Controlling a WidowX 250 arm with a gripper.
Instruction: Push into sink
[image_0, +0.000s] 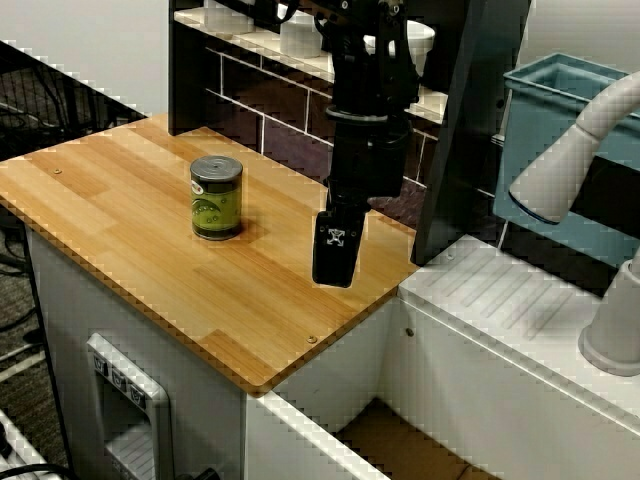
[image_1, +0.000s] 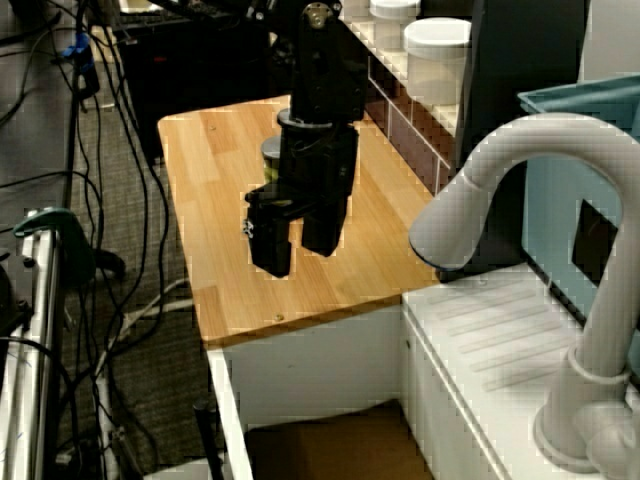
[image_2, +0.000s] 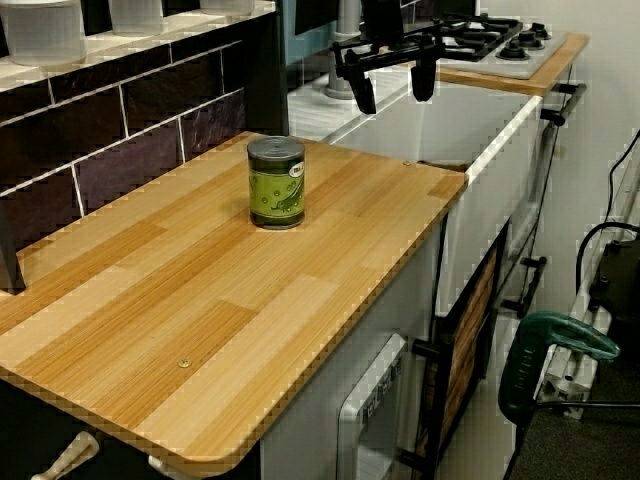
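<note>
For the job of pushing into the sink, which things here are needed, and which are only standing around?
Part of the job:
- green can, upright on the wooden counter
- sink, beside the counter's edge
- end effector, open, above the counter, apart from the can

Only standing around:
- white faucet
- ribbed drainboard
- teal bin
- white jars on the shelf
- toy stove

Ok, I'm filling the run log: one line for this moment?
gripper: open, empty, above counter | can: upright on counter, untouched, apart from gripper | sink: no can visible | push: not yet begun
</note>
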